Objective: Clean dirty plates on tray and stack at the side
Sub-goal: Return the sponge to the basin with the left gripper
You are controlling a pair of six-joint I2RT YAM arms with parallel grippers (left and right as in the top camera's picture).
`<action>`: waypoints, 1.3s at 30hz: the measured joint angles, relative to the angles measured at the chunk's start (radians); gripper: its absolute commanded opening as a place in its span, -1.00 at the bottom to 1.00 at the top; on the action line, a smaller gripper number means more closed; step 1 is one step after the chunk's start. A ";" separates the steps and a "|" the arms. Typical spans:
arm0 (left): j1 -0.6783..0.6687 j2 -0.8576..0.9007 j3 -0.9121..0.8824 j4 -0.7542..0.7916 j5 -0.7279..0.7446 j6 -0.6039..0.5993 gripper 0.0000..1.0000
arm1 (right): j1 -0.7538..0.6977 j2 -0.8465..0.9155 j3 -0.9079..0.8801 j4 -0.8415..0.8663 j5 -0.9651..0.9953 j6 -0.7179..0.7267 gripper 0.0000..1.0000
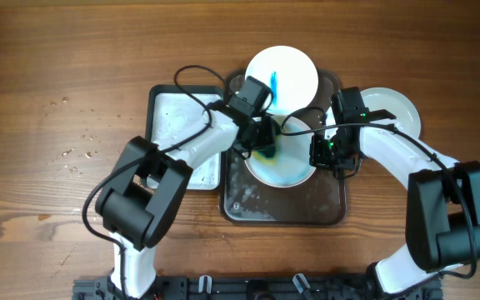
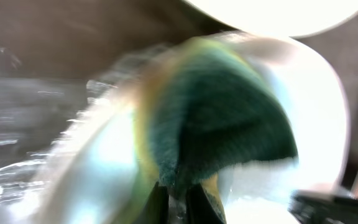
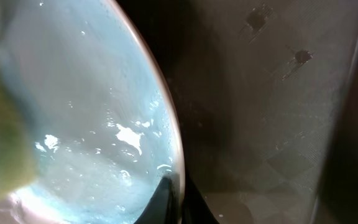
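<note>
Three white plates in this one, so going through them. The middle plate (image 1: 288, 171) lies flat inside the brown tray (image 1: 323, 208), roughly in the centre, and its face is wet with a pale teal film all over it.

The left gripper (image 2: 180, 202) is clamped on a green sponge (image 2: 222, 124), and the sponge is pressed down on that plate near its left side. The left wrist view is badly blurred, but the green pad with a yellowish edge is easy to make out between the fingers.

The right gripper (image 3: 171, 202) is pinched tight on the same plate's right rim, one finger above and one below, with the dark tray floor just beside it.

The top plate (image 1: 294, 71) sits at the far end of the tray, hanging partly over the rim, with a blue streak (image 1: 274, 83) on its face. Can't tell if it touches the middle one, the grippers hide that spot.

The right-hand plate (image 1: 394, 104) rests on the wooden table (image 1: 57, 83) just off the tray's right edge, partly under the right arm, and what shows of it looks clean.

A silvery metal tray (image 1: 173, 117) sits right against the brown tray's left side.
</note>
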 measured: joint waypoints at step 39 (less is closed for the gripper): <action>0.401 -0.256 -0.198 -0.335 -0.257 0.114 0.58 | 0.006 -0.004 0.044 -0.152 0.066 -0.049 -0.92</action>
